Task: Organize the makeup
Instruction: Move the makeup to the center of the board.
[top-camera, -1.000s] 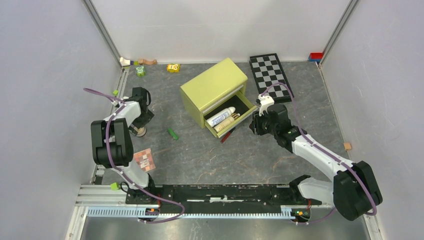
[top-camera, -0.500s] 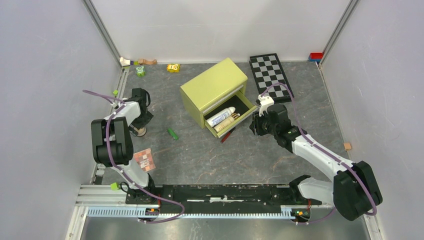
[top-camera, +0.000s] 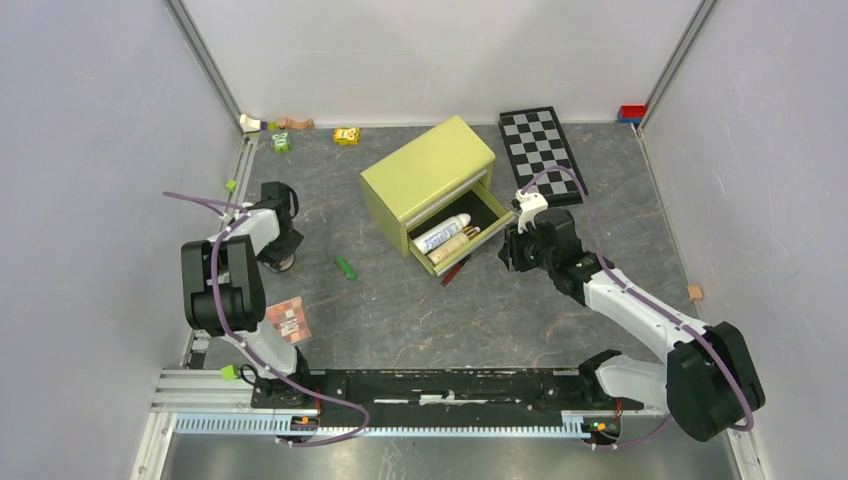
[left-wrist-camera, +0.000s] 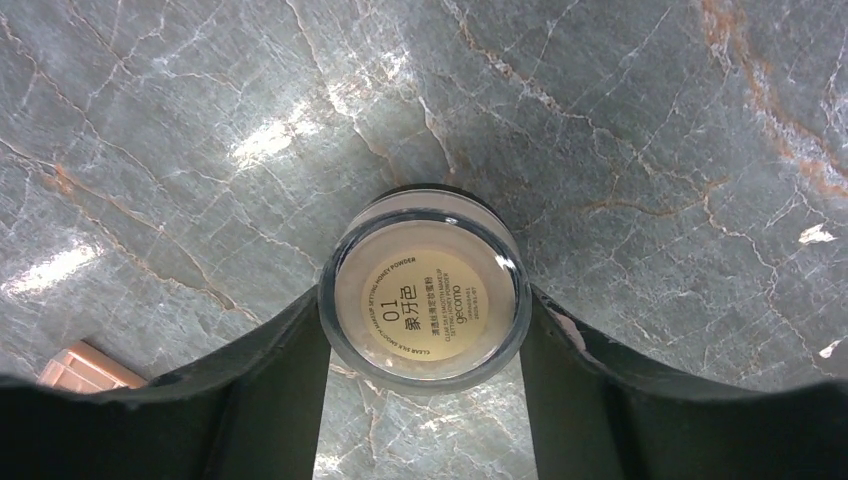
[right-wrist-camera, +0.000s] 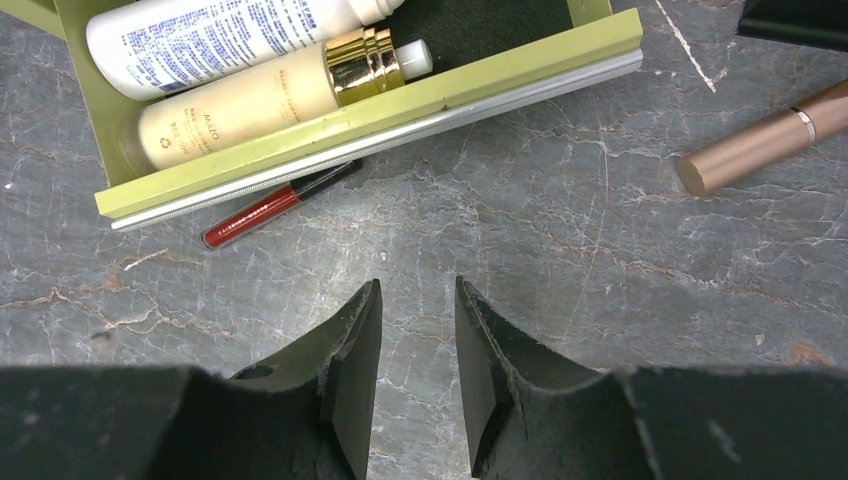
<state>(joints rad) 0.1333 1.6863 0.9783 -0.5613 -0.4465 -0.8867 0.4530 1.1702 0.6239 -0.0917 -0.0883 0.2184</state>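
Tan jar (left-wrist-camera: 425, 290): upright on the table (left-wrist-camera: 620, 120), label up, far left, well apart from the green cabinet (top-camera: 425, 168). Pinched by the left hand (left-wrist-camera: 425, 300), one finger (left-wrist-camera: 290, 350) against each side, roughly centred. Firm up before lifting: smooth round wall, likely to slip if squeezed off-centre. Lift straight, keep level, carry to the open drawer (right-wrist-camera: 400, 110). White tube (right-wrist-camera: 220, 35) and beige bottle (right-wrist-camera: 240, 105) in there side by side; aim for the bare dark floor past the bottle's cap. Right hand (right-wrist-camera: 418, 300) empty, fingers slightly apart, hovering just in front of the drawer, so mind it on approach. Red stick (right-wrist-camera: 265, 208) on the table just beside the drawer front, rose-gold tube (right-wrist-camera: 770, 135) further right. Palette (top-camera: 290, 318) near the left arm's base. Table hard, glossy, grey marbled. Grey walls on three sides; checkerboard (top-camera: 543, 148) by the far wall.
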